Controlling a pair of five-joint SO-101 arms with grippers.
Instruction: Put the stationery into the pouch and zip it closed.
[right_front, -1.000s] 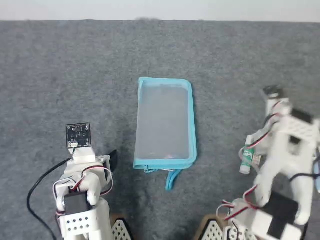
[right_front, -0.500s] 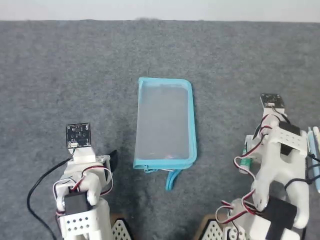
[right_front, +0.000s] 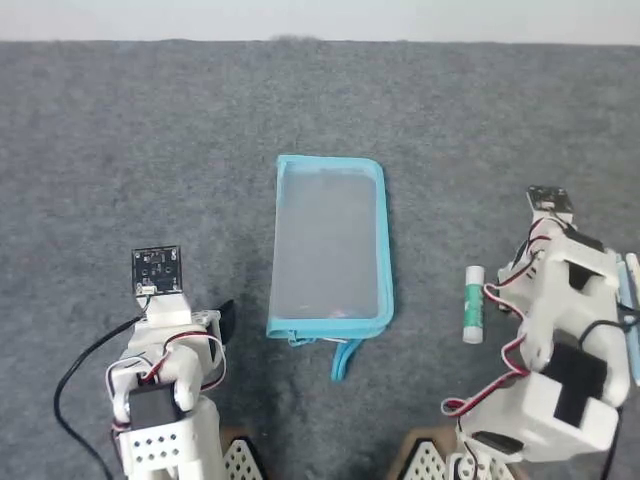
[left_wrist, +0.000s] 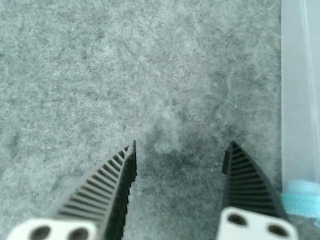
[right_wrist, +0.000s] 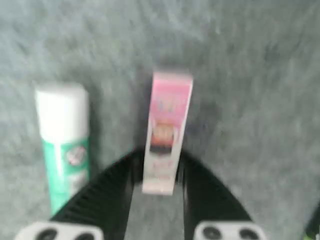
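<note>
Centrally on the grey felt table (right_front: 150, 130) lies the teal-edged pouch (right_front: 330, 240), flat, its teal pull tab (right_front: 344, 358) trailing toward the near edge. The left gripper (left_wrist: 180, 150) rests near the near-left corner with its jaws spread wide over bare felt, just beside the pouch's long side. The right gripper (right_wrist: 159, 160) is closed narrowly on a small pink packet (right_wrist: 167, 125), near the table's right edge. The glue stick (right_front: 472, 304) lies just beside that packet, apart from it, between pouch and right arm. A pale blue pen (right_front: 630, 300) lies along the right edge, partly behind the arm.
</note>
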